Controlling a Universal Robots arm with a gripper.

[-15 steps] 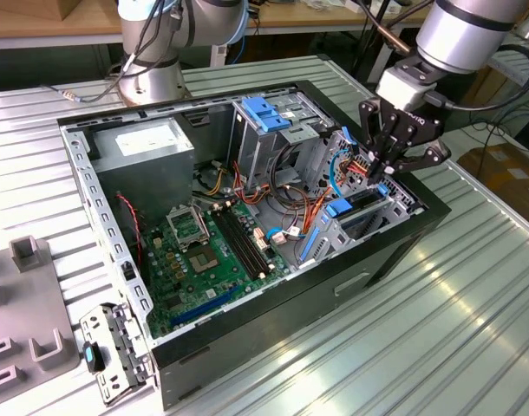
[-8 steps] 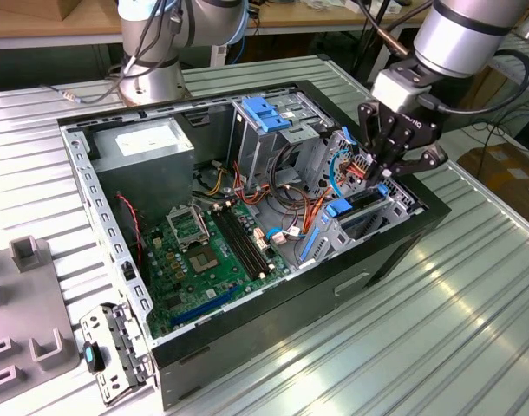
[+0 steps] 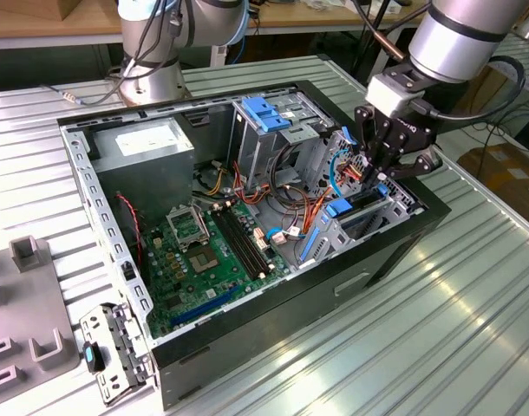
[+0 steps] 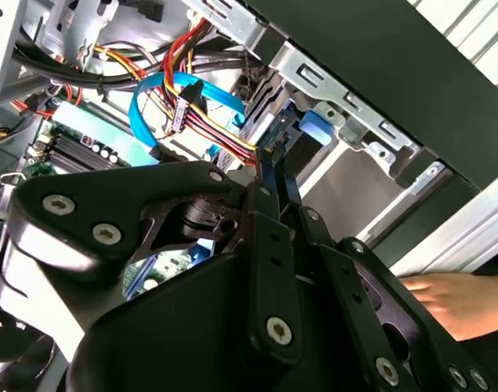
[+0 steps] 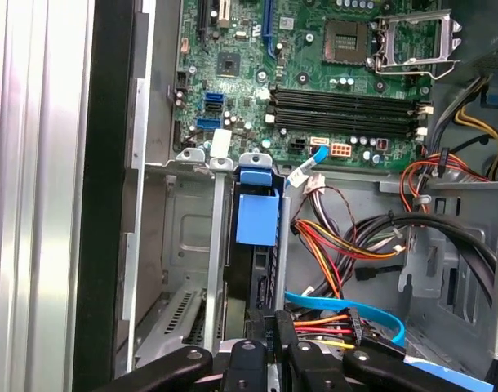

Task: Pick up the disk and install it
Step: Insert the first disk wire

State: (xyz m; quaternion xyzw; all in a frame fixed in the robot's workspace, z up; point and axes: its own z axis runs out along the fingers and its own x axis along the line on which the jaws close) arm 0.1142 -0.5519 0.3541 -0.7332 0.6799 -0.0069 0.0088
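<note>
Installing: the work stands at the seating stage. The disk (image 3: 341,208) is already off the table (image 3: 438,329) and sits on edge inside the low metal drive bay (image 3: 395,204), right of centre in the exterior view, at the near-right corner of the open computer case (image 3: 247,347).
Disk position: in the first wrist view the disk (image 5: 257,219) shows its bright blue carrier between the bay's (image 5: 192,229) upright metal walls. Its small end tab lies close to the edge of the motherboard (image 5: 314,82).
Gripper: in the exterior view the gripper (image 3: 377,180) hangs over the bay's outer end, just below the arm's wrist at upper right.
Jaws: drawn in to a narrow gap and, as far as I can judge, pinched on the carrier's near end. In the second wrist view the gripper (image 4: 279,167) has its slim fingers meeting at the blue plastic of the disk (image 4: 310,131).
How far in: whether the carrier has latched home cannot be told.
Crowding: a blue data cable (image 5: 355,306) and red and yellow wires (image 5: 331,245) lie just beside the fingers.
Demand of the move: a straight slide along the bay's walls with no twist, keeping clear of that cable.
Bystander: a person's hand (image 4: 453,298) rests outside the case wall.
</note>
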